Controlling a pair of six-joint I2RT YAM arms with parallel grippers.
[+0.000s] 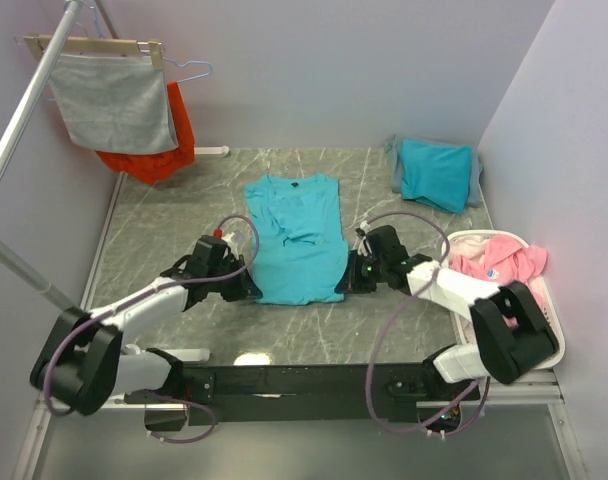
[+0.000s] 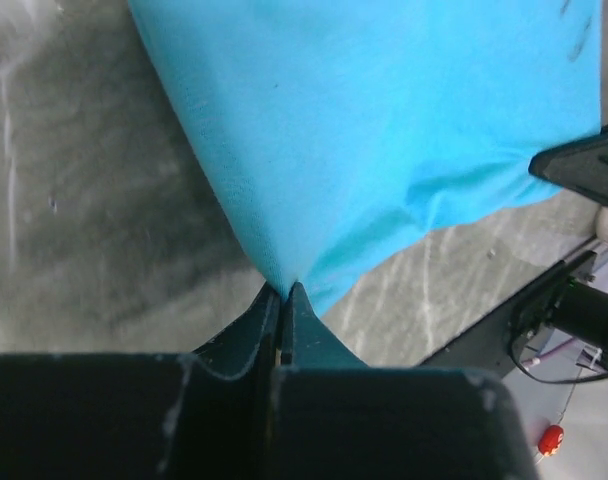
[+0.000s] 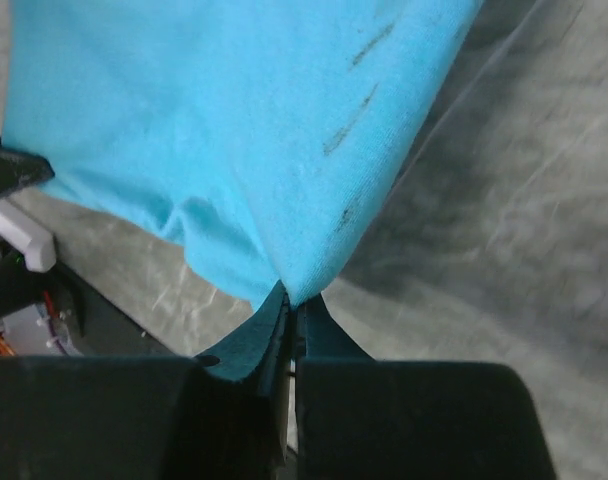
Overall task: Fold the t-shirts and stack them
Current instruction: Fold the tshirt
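A turquoise t-shirt (image 1: 297,238) lies lengthwise on the marble table, collar at the far end, sleeves folded in. My left gripper (image 1: 252,288) is shut on its near left hem corner, and my right gripper (image 1: 342,284) is shut on its near right hem corner. In the left wrist view the cloth (image 2: 384,130) is pinched at the fingertips (image 2: 286,290). In the right wrist view the cloth (image 3: 234,130) is pinched the same way (image 3: 294,300). The hem is lifted slightly off the table. A second turquoise shirt (image 1: 436,172) lies folded at the far right.
A white basket (image 1: 549,300) with pink clothes stands at the right edge. A grey cloth (image 1: 114,100) and an orange-red garment (image 1: 159,150) hang on a rack at the far left. A grey cloth lies under the folded shirt.
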